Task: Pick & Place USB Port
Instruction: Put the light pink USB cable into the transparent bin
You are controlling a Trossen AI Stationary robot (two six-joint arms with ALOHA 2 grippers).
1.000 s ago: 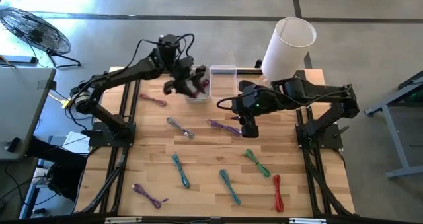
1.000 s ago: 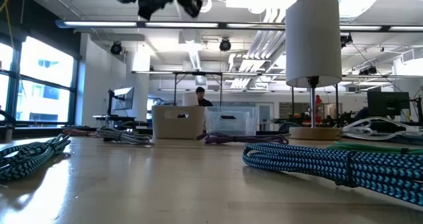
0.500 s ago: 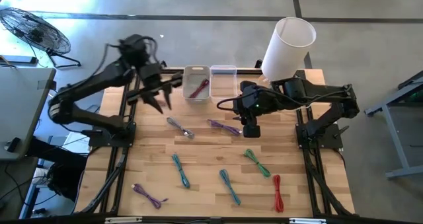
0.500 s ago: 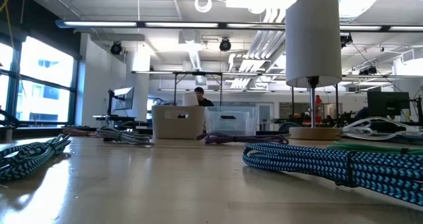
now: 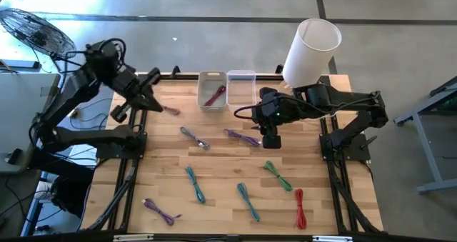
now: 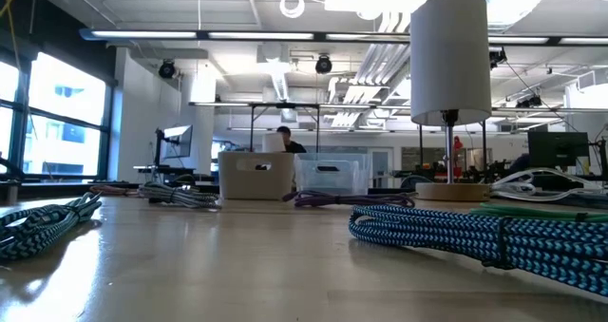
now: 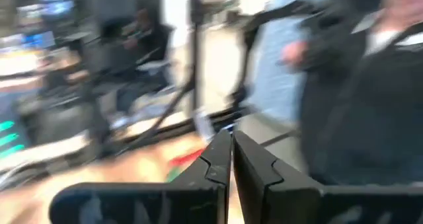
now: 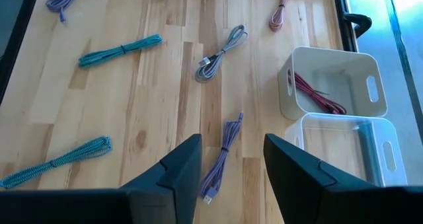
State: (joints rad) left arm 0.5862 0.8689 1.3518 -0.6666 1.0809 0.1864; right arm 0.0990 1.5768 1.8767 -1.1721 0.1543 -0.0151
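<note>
The left gripper (image 5: 136, 99) hangs over the table's far left edge, fingers pressed together and holding nothing. The right gripper (image 5: 270, 140) hovers above a purple cable (image 5: 243, 137), fingers spread apart and empty. A red cable (image 5: 215, 96) lies inside the white bin (image 5: 202, 81), beside a clear bin (image 5: 241, 76).

Dark red cable (image 5: 215, 96) in white bin (image 5: 203, 80), purple cable (image 8: 220, 159), teal cable (image 8: 121, 51)
</note>
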